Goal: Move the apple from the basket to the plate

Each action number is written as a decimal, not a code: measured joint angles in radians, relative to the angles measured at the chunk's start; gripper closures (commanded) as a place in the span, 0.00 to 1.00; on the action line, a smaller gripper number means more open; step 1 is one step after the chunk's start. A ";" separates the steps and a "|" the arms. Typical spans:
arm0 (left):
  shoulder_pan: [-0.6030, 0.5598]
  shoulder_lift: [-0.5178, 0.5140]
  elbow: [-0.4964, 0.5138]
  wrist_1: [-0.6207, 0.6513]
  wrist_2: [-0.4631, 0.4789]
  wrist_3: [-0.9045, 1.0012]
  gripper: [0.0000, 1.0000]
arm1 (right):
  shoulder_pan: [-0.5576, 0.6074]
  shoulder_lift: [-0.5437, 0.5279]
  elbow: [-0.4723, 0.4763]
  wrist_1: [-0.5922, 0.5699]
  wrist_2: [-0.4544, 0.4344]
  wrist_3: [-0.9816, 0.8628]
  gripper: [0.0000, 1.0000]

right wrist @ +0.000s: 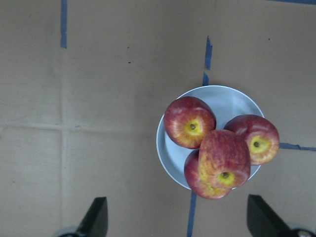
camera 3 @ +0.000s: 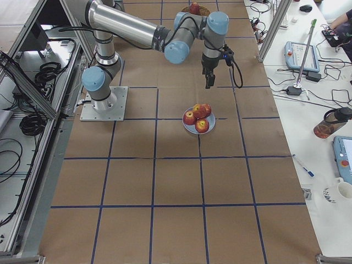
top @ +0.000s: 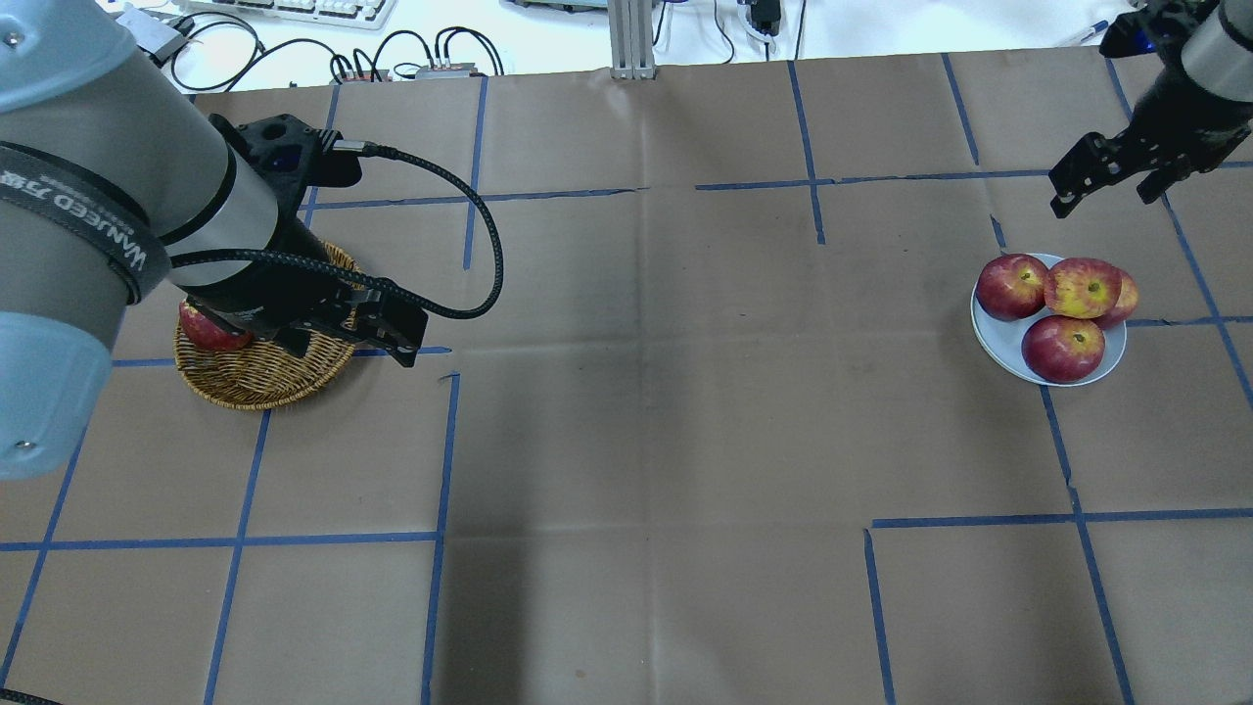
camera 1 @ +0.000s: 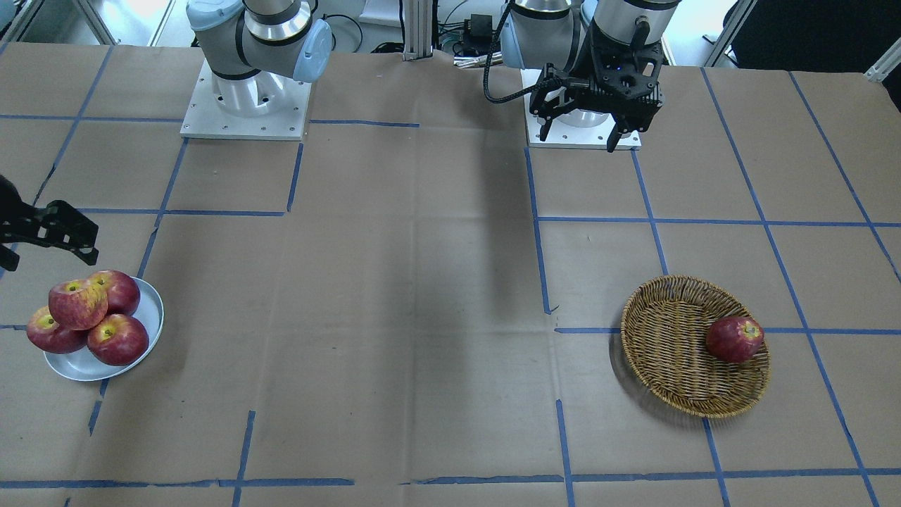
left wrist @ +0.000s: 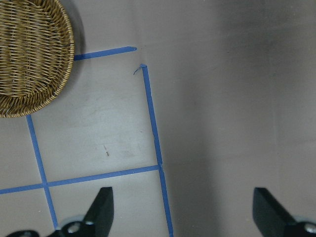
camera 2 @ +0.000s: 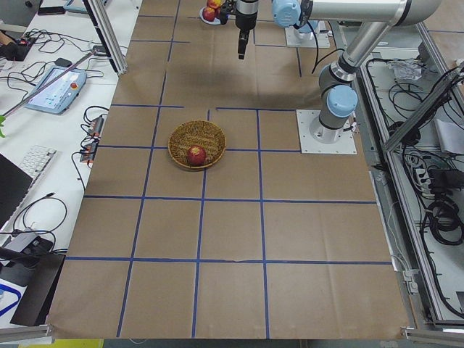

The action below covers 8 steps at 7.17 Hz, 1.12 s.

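The pale pinkish-red apple (camera 1: 77, 303) with yellow streaks lies on top of three darker apples on the small pale plate (camera 1: 149, 310). It also shows in the overhead view (top: 1082, 287) and the right wrist view (right wrist: 224, 158). My right gripper (camera 1: 49, 257) hangs open and empty above the table beside the plate (right wrist: 222, 98). The wicker basket (camera 1: 669, 338) holds one dark red apple (camera 1: 734, 339). My left gripper (camera 1: 578, 139) is open and empty, raised near its base; its wrist view shows the basket's edge (left wrist: 34, 54).
Brown paper with blue tape lines covers the table (camera 1: 422, 282). The arm bases (camera 1: 246, 105) stand at the robot's side. In the overhead view the left arm (top: 117, 196) covers part of the basket (top: 264, 377).
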 measured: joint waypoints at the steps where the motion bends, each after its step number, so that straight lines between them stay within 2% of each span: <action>1: 0.000 0.001 0.001 0.000 0.000 0.001 0.01 | 0.055 -0.035 -0.011 0.046 -0.004 0.084 0.00; 5: 0.002 0.042 -0.035 0.004 0.001 -0.004 0.01 | 0.249 -0.093 0.000 0.103 -0.007 0.307 0.00; 8: 0.004 0.026 -0.064 0.047 0.004 -0.009 0.01 | 0.273 -0.134 0.063 0.088 0.000 0.339 0.00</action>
